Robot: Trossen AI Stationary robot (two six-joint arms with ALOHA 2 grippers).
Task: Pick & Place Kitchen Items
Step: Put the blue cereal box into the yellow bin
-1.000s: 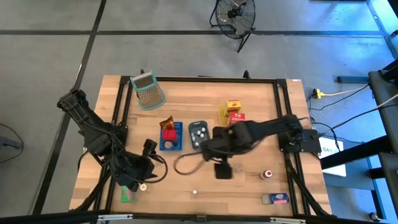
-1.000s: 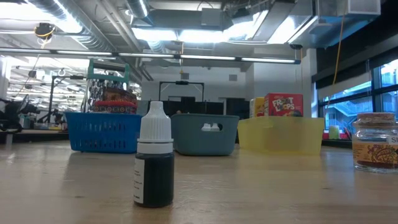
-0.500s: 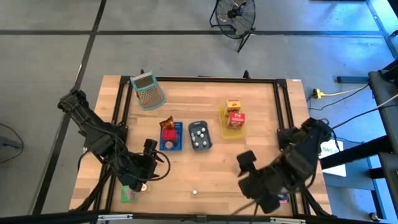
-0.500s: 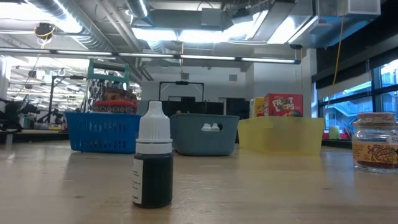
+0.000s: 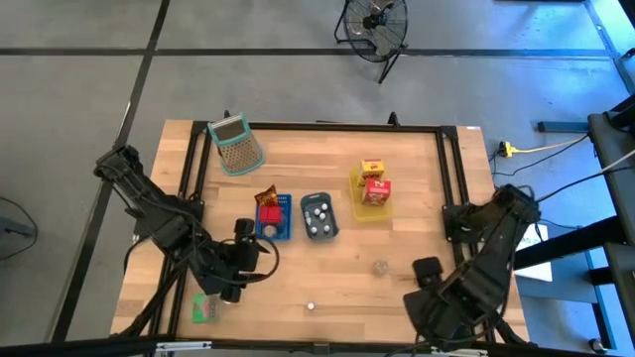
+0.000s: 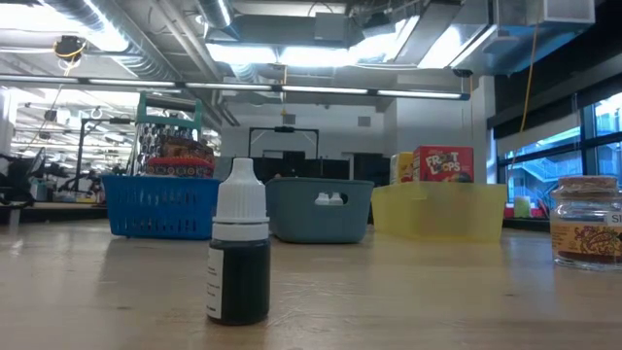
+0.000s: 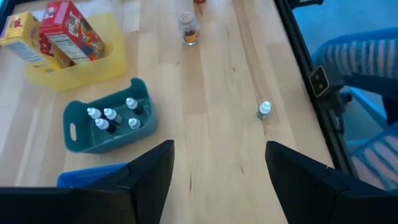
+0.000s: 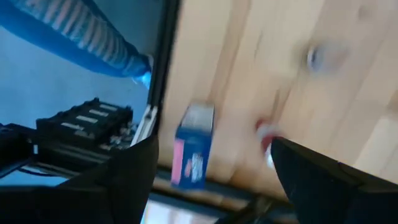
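Observation:
My right gripper (image 8: 217, 186) hangs open over the table's near right corner, fingers pointing down, above a small blue carton (image 8: 194, 146) and a red-topped item (image 8: 266, 132); in the high view the arm (image 5: 442, 302) hides both. My left gripper (image 7: 217, 180) is open and empty at the near left (image 5: 248, 266), tilted down toward the middle. A small jar (image 5: 380, 268) and a white-capped dropper bottle (image 5: 311, 306) stand on the wood. A green carton (image 5: 205, 309) lies near the left gripper.
At mid table stand a blue tray (image 5: 281, 233) holding a red tin and brown packet, a grey-blue tray (image 5: 318, 234) of white-capped bottles, and a yellow tray (image 5: 355, 183) with two cartons. A green-rimmed box grater (image 5: 236, 144) sits far left. Bare wood lies between trays and near edge.
My right gripper has swung fast from the middle of the table, beside the jar, toward the near right corner and now stands over the blue carton, staying open. My left gripper has rolled a little at the wrist. No object has moved.

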